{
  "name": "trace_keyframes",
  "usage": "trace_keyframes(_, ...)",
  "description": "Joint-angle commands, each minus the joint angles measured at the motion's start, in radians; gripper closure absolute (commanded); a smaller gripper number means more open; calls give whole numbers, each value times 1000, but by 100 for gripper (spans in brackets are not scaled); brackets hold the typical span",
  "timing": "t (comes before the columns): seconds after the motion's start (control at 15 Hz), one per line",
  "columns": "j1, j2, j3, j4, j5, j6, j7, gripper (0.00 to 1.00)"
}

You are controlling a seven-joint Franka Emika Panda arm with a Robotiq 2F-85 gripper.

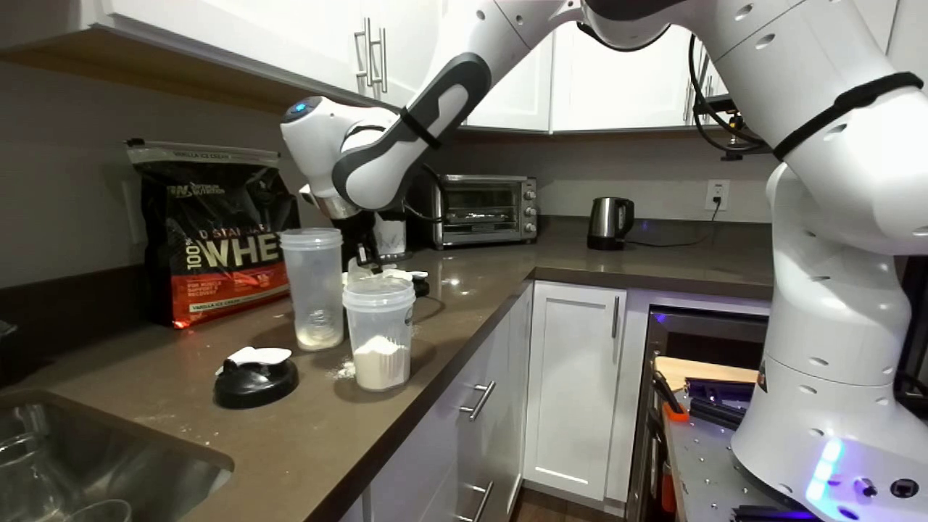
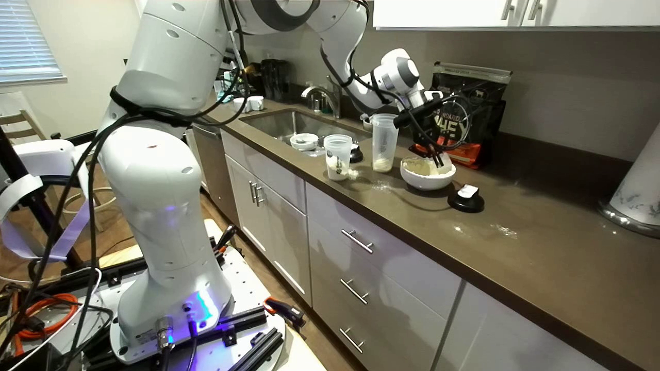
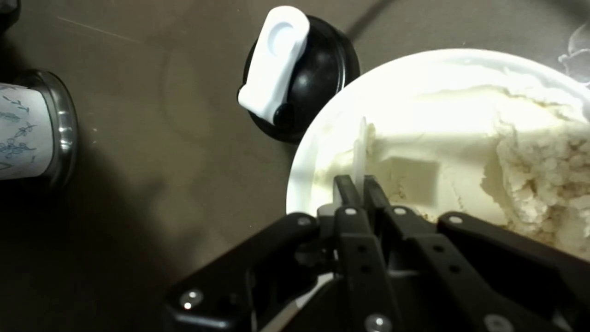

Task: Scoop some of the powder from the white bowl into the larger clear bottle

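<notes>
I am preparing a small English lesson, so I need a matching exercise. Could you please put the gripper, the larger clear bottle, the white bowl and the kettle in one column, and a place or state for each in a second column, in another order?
Column 1
1. gripper
2. larger clear bottle
3. white bowl
4. kettle

Column 2
A. upright, with a little powder at its bottom
B. right of the toaster oven in an exterior view
C. shut on a thin pale tool
D. below the gripper, with powder in it

Right pairs: 1-C, 2-A, 3-D, 4-B
</notes>
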Motion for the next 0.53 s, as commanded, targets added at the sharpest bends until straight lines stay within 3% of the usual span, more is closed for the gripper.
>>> trace_keyframes(0.0, -5, -22, 4, -28, -12, 15, 16, 98)
trace_keyframes(0.47, 0, -57, -3, -45, -27, 17, 33, 98)
